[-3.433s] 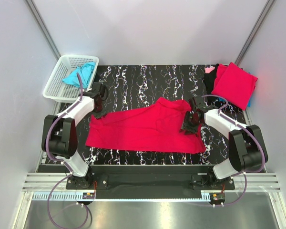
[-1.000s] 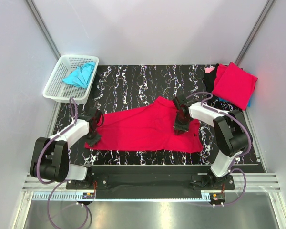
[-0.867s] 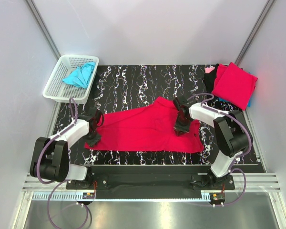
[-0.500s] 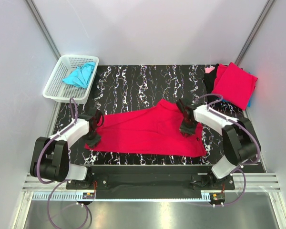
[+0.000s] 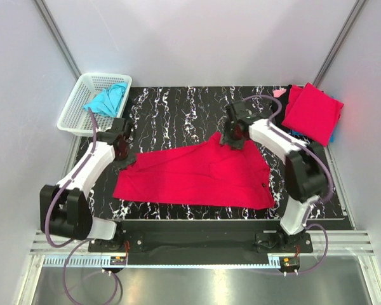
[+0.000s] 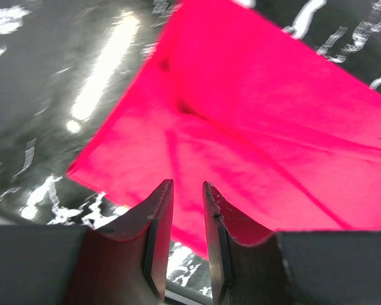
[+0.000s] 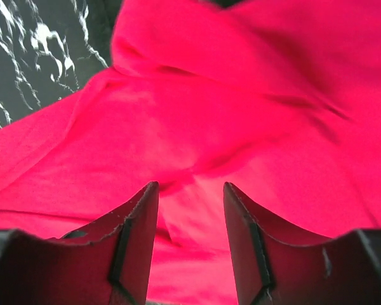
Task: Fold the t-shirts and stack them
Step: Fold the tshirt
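Top external view: a crimson red cloth t-shirt (image 5: 197, 178) lies spread flat on the black, white-veined desk (image 5: 178, 105), stretching between the two sets of fingers. The left fingers (image 5: 124, 159) sit at the shirt's left corner, well above its edge. The right fingers (image 5: 230, 136) sit at its far peak, by the collar. Beyond the left fingers and to their left stands a white plastic lattice basket (image 5: 73, 117) holding a crumpled turquoise blue cloth shirt (image 5: 106, 100). Beyond the right fingers and to their right rests a folded crimson red t-shirt (image 5: 312, 111), on top of darker cloth.

In the left wrist view, the left fingers are parted by a narrow gap and hold nothing, with red cloth below them. In the right wrist view, the right fingers are spread wider and released, over rumpled red cloth.
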